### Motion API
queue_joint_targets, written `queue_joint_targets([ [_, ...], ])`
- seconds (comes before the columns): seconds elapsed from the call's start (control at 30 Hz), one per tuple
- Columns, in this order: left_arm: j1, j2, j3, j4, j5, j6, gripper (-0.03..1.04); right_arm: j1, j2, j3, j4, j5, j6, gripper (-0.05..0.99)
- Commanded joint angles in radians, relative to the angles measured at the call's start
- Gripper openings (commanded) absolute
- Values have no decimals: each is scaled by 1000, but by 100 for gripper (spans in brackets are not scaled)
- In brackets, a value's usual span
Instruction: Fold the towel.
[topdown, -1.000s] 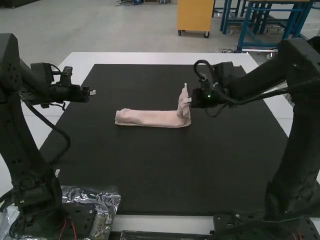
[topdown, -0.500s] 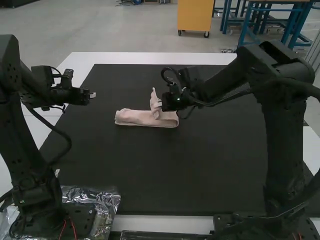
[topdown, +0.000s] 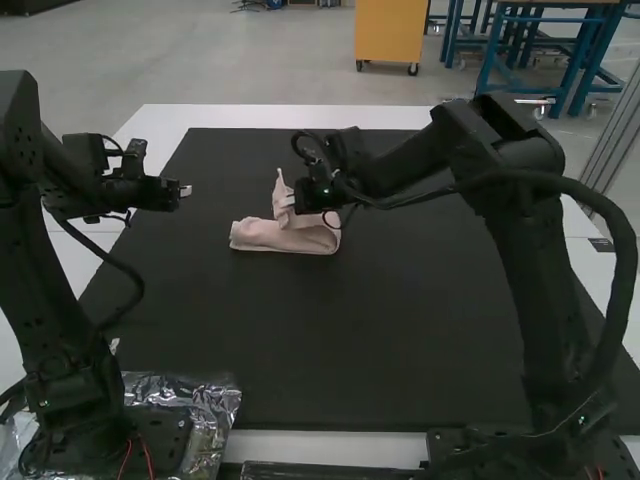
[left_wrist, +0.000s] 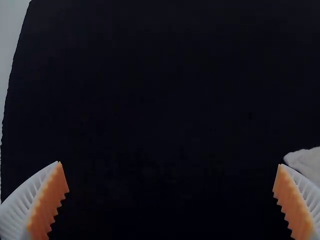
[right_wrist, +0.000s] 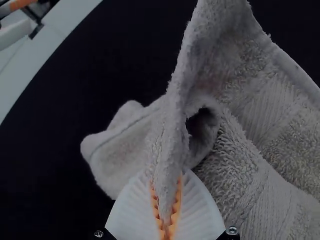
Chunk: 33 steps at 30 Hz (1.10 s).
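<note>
Over the mat (topdown: 400, 330), the right hand (topdown: 291, 200) pinches the towel (topdown: 285, 236), left hand (topdown: 186, 191) gaping empty.

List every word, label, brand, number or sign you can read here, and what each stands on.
None can be read: no legible text on the pale pink terry towel or the flat black mat.
Any print on the crinkled silver plastic is too small to read.

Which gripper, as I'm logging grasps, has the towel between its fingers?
The right gripper: its fingers pinch the towel; the left gripper stands open and apart.
</note>
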Motion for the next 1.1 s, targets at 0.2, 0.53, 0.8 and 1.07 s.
queue_joint_targets([
  [0.2,2,-40,-7,4,2,14,97,71,60,115,-25,-2,22,-2],
  [0.53,7,-58,-12,20,4,14,97,117,86,167,-36,-71,96,58],
  [0.8,7,-63,-12,27,4,8,97,85,-8,165,-34,-71,76,40],
  [1.07,2,-63,-12,18,2,8,97,8,-11,81,114,-85,65,-2],
])
